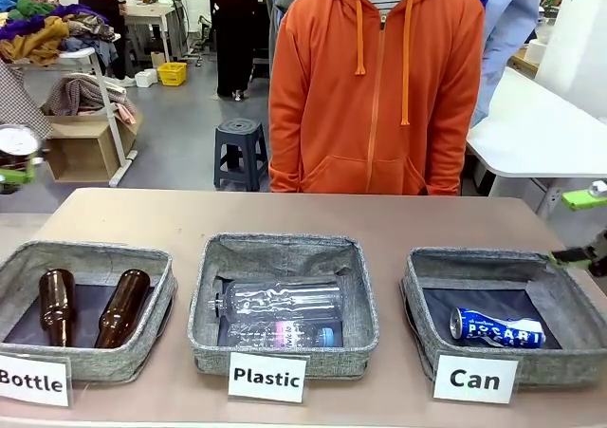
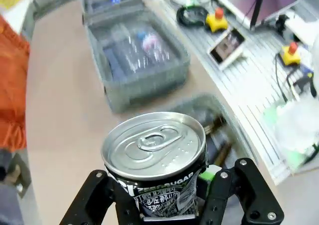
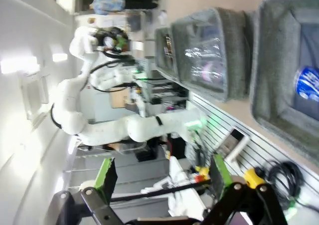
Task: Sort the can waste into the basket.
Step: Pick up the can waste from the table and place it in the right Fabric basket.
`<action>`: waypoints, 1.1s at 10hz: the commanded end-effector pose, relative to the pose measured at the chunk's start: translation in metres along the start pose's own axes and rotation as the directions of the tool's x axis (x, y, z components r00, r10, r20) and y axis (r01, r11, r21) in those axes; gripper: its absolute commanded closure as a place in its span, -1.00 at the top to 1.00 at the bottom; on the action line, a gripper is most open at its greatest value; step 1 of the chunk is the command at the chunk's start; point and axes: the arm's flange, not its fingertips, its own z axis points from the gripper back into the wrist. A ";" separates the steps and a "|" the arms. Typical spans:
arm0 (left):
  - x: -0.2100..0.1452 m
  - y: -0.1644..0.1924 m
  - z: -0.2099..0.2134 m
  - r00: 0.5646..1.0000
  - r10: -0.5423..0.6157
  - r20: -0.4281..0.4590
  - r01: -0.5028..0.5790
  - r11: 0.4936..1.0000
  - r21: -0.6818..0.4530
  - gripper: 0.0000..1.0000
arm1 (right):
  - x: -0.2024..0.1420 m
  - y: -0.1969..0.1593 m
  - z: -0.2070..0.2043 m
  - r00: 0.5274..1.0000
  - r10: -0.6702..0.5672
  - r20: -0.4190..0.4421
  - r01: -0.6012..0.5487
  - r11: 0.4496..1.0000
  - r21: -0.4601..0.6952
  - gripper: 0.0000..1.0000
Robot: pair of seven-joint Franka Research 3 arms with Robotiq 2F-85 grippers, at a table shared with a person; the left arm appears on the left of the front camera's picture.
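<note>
The black Pepsi can (image 2: 154,157) stands upright between the fingers of my left gripper (image 2: 160,197), which is shut on it. In the front view that can (image 1: 16,146) hangs high at the far left edge, above and left of the baskets. The crushed blue Pocari can (image 1: 496,327) lies on its side in the grey basket (image 1: 474,257) behind the "Can" sign (image 1: 474,379), at the right. My right gripper (image 3: 162,180) is open and holds nothing. It hovers at the right edge (image 1: 583,227), just beyond that basket (image 3: 264,75).
The middle basket (image 1: 285,250), signed "Plastic", holds clear plastic bottles. In the left basket (image 1: 90,252), signed "Bottle", lie two brown glass bottles (image 1: 121,307). A person in an orange hoodie (image 1: 375,77) stands at the table's far side. Bare tabletop (image 1: 285,210) lies behind the baskets.
</note>
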 end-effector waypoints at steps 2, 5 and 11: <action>0.124 0.046 -0.124 0.973 -0.145 0.182 0.160 0.985 -0.070 -1.00 | -0.026 0.034 0.046 0.999 -0.031 -0.036 0.022 0.974 -0.225 1.00; 0.225 0.111 -0.270 0.965 -0.133 0.225 0.169 0.974 -0.150 -1.00 | -0.049 0.028 0.116 0.993 0.006 0.120 0.030 0.954 -0.297 1.00; 0.350 0.201 -0.523 0.983 0.023 0.183 -0.027 0.999 0.017 -1.00 | -0.065 0.022 0.146 0.981 -0.009 0.195 0.060 0.965 -0.254 1.00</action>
